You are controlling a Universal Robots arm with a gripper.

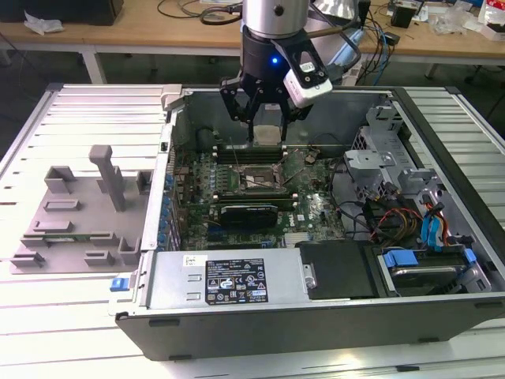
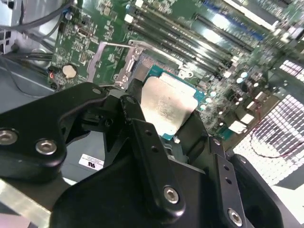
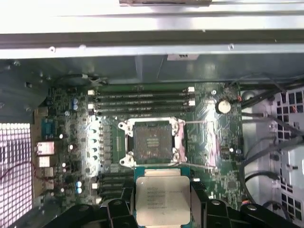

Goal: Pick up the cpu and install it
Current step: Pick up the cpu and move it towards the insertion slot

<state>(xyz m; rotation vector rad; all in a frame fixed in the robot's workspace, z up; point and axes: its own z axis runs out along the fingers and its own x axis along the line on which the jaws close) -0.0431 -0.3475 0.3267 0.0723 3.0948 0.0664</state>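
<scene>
Hard to make out: in the exterior view the cpu [image 1: 268, 133] is a pale patch between the end effector's fingers. In the first wrist view the frame edge cuts off part of the cpu [image 3: 163, 199].
End effector: pinching the cpu by two opposite edges, with one of the black fingers [image 2: 142, 142] on each side in both wrist views.
Cpu: its silver top faces both wrist cameras. It is held over the motherboard [image 1: 316, 205] in the upper middle of the exterior view, above the memory slots [image 1: 252, 151].
Socket [image 3: 153, 140]: open, with its contact field bare inside a metal frame. The cpu is near it and apart from it.
Around: the open computer case [image 1: 316, 332] lies on a slatted counter [image 1: 71, 118]. A grey fixture [image 1: 79, 213] sits at the exterior view's left and a silver power supply [image 1: 237, 280] at lower middle.
Crowding: a cable bundle [image 1: 387, 217] and a blue-tabbed drive [image 1: 418, 268] fill the case toward the exterior view's right, well apart from the cpu.
</scene>
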